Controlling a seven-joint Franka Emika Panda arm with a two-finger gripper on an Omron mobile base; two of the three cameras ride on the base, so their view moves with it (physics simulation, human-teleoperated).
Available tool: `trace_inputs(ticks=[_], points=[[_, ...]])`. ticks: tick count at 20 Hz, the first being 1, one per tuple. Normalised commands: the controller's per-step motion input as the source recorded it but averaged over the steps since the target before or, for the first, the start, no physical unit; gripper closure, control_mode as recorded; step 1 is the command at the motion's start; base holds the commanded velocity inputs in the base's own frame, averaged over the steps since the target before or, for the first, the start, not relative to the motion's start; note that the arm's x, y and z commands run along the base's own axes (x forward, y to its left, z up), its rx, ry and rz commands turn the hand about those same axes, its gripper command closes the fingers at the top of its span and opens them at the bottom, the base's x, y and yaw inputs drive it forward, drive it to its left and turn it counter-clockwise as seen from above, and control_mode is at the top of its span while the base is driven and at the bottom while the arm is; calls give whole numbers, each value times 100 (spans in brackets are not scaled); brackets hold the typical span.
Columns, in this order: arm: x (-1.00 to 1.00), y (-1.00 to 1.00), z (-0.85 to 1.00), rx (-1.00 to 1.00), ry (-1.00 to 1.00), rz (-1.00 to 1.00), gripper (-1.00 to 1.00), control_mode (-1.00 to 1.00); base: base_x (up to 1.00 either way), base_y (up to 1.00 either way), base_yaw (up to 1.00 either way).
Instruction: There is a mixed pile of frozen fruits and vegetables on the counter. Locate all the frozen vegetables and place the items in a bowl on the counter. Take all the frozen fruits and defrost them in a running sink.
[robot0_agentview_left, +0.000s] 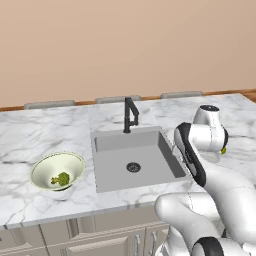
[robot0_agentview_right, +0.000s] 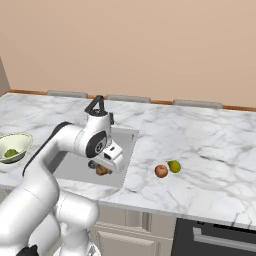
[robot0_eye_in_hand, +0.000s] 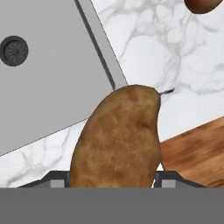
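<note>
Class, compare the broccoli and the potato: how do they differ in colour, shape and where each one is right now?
The broccoli is green and bushy; the potato is brown, smooth and oblong. The broccoli lies in the bowl; the potato is held in the claw, up off the counter. Both are vegetables.

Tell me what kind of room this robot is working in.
Most likely a kitchen, computer-rendered: a white marble counter over beige cabinets, a grey recessed sink with a black faucet, and food about, including a bowl holding broccoli.
</note>
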Motion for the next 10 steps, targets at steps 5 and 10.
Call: trace_inputs(ticks=[5, 10], points=[[-16, 58, 33, 0, 0, 0, 100, -100, 0, 0, 0], [-24, 46, 24, 0, 0, 0, 100, -100, 0, 0, 0]])
